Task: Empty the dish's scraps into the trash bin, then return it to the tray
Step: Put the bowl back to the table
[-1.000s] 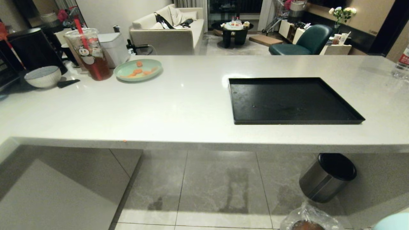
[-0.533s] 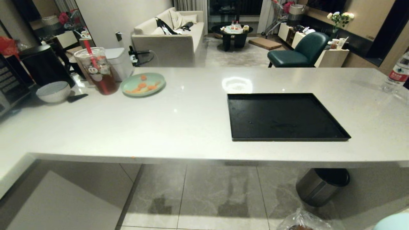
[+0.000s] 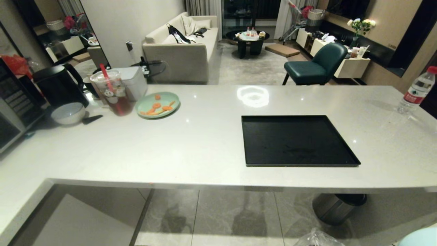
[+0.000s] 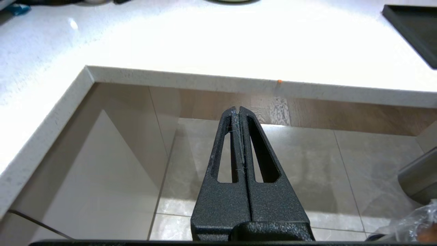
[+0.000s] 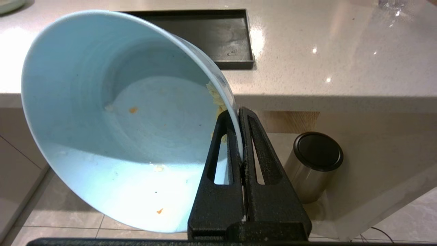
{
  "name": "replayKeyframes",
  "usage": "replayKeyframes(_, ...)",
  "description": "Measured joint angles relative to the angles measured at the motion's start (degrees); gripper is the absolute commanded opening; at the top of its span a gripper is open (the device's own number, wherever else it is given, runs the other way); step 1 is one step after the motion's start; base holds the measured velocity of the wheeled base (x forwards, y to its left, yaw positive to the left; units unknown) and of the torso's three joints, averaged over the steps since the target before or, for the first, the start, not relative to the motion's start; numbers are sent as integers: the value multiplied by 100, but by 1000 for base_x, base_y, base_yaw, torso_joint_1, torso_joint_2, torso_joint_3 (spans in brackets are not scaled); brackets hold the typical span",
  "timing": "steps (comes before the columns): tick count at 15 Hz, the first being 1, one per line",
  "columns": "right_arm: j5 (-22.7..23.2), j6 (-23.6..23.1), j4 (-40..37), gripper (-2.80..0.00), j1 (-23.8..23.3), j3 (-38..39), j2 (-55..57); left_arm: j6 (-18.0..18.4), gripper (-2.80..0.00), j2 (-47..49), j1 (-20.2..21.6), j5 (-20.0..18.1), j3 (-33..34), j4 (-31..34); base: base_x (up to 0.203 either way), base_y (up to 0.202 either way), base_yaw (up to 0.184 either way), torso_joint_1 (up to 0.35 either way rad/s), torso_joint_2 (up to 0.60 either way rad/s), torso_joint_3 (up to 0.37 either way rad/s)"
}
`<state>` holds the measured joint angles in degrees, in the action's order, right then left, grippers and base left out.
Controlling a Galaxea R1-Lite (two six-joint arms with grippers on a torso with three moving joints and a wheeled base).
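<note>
Your right gripper point(image 5: 238, 112) is clamped on the rim of the dish point(image 5: 112, 119), one finger inside the wall and one outside, holding it tipped on its side with the opening toward the wrist camera. Your left gripper point(image 4: 238, 110) hangs idle with its fingers point(image 4: 225, 136) pressed flat together and nothing between them, pointing forward and down. Neither arm shows in the head view; only the dish's edge point(image 3: 421, 237) appears there.

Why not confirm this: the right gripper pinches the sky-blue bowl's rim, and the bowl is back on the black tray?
Not on the tray. The right wrist view shows the right gripper holding the sky-blue bowl by its rim in front of the counter, above the height of its top; the black tray is bare.
</note>
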<state>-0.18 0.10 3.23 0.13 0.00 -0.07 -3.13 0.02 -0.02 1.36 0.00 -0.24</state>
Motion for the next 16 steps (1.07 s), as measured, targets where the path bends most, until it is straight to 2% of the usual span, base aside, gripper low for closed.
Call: replayKeyframes(16, 0, 1, -1, -280, 2, 0, 0, 0, -280, 0, 2, 0, 0, 2, 0, 0, 0, 148, -338, -195)
